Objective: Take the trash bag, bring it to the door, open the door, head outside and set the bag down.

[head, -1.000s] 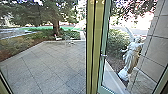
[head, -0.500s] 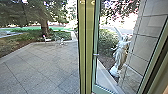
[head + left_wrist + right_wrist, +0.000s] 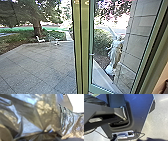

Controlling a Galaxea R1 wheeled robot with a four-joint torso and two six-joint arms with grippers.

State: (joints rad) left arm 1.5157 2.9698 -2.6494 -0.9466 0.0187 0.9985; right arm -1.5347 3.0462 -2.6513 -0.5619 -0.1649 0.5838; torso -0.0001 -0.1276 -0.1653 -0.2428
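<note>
The head view has turned rightward; a pale statue stands beyond the glass door, the trash bag fills the left wrist view, and whether either tool is spread or pressed together, I cannot tell

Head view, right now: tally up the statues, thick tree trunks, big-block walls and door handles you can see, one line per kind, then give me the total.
White statue: 1
Thick tree trunk: 1
Big-block wall: 1
Door handle: 1
Total: 4
</note>
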